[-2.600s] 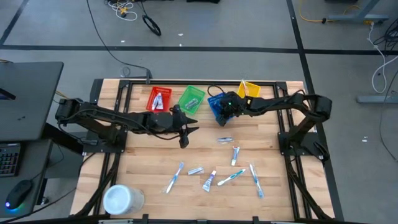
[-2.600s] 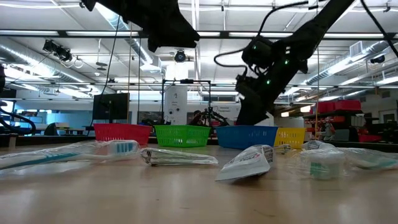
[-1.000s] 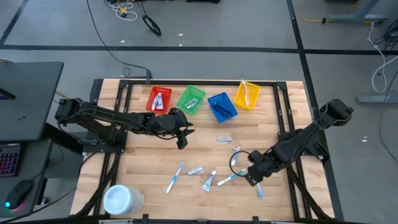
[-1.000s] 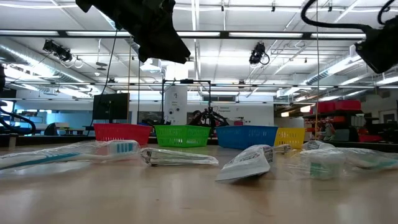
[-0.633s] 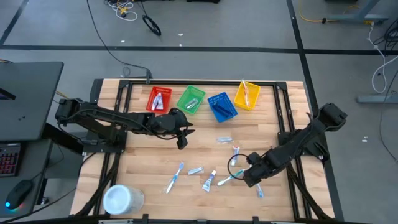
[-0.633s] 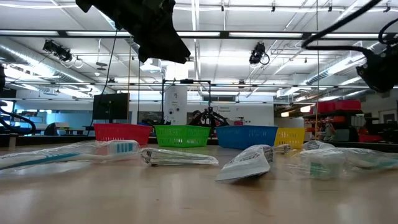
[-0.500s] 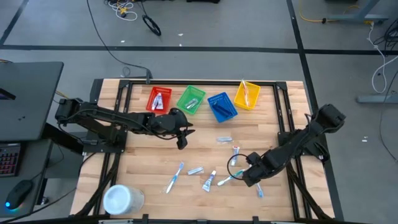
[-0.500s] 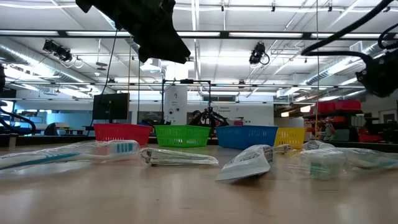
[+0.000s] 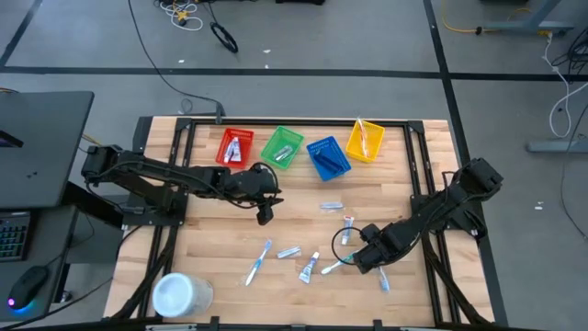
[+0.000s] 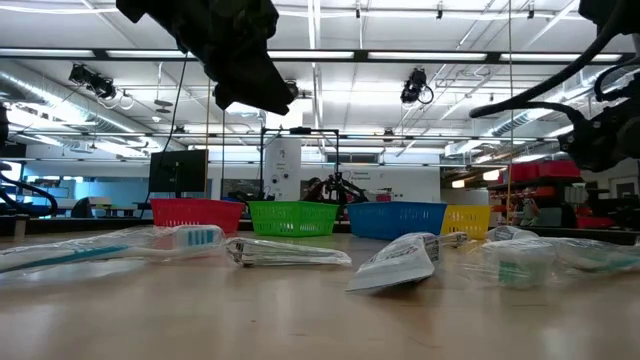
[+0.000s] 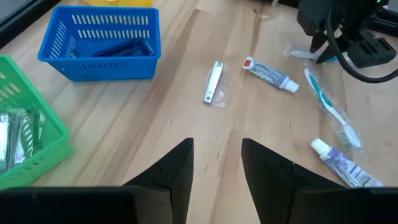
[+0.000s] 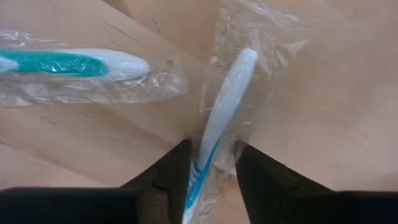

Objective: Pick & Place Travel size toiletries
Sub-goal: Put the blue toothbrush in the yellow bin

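Wrapped toiletries lie flat on the near half of the wooden table: a teal toothbrush [image 9: 342, 262], a blue-white toothbrush [image 9: 380, 275], tubes [image 9: 309, 267] [image 9: 347, 230], another toothbrush [image 9: 258, 262] and a small flat packet [image 9: 332, 206]. My right gripper [image 9: 364, 252] is low over the table and open. Its fingers stand on either side of the blue-white toothbrush [image 12: 217, 124] in its clear wrapper; whether they touch it does not show. The teal toothbrush [image 12: 62, 63] lies beside it. My left gripper [image 9: 264, 214] hovers open over the table's middle [image 11: 214, 165].
Red [image 9: 234, 147], green [image 9: 282, 147], blue [image 9: 328, 157] and yellow [image 9: 365, 140] baskets line the far edge, each holding items. A white round tub [image 9: 179, 294] stands at the near left corner. Bare wood lies between the baskets and the scattered items.
My right gripper has come down toward the table and moved toward the table's near edge, over the blue-white toothbrush. The toiletries have stayed where they were.
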Controlling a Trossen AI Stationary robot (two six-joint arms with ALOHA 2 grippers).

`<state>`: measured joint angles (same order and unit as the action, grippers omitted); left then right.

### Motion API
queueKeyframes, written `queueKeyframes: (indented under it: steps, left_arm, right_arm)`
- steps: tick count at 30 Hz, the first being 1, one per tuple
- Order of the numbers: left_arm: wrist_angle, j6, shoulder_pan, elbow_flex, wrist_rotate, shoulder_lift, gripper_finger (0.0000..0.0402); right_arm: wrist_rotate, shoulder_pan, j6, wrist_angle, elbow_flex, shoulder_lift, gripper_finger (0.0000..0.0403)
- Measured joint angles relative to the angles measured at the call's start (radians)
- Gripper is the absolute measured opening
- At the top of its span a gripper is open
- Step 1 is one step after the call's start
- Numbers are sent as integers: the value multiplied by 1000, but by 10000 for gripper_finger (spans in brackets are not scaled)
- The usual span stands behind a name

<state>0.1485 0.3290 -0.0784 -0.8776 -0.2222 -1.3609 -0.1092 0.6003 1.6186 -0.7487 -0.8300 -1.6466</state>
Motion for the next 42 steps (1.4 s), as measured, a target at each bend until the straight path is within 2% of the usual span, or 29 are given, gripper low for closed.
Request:
queueKeyframes:
  steps: [8,14,19,24,29,32,37,42]
  left_arm:
    - [-2,0,1,0,-2,0,143]
    - [-4,-5,1,0,-2,0,143]
    - [-4,-7,1,0,-2,0,143]
    - [-8,-7,1,0,-2,0,143]
    - [-13,-8,1,0,-2,0,143]
    - [-13,-3,1,0,-2,0,143]
    - [-13,-19,1,0,-2,0,143]
    - [-13,-21,1,0,-2,0,143]
  right_arm:
    - [1,-6,-12,-35,2,3,40]
    - [36,-15,-48,-70,8,100,27]
    - [164,-34,-49,-184,7,223,25]
    - [401,-88,-98,-271,7,343,24]
    - [662,-194,-234,-290,7,418,24]
    - [755,-282,-334,-290,7,434,23]
    - [821,-457,-510,-258,7,435,23]
    - [769,-623,-733,-157,6,435,23]
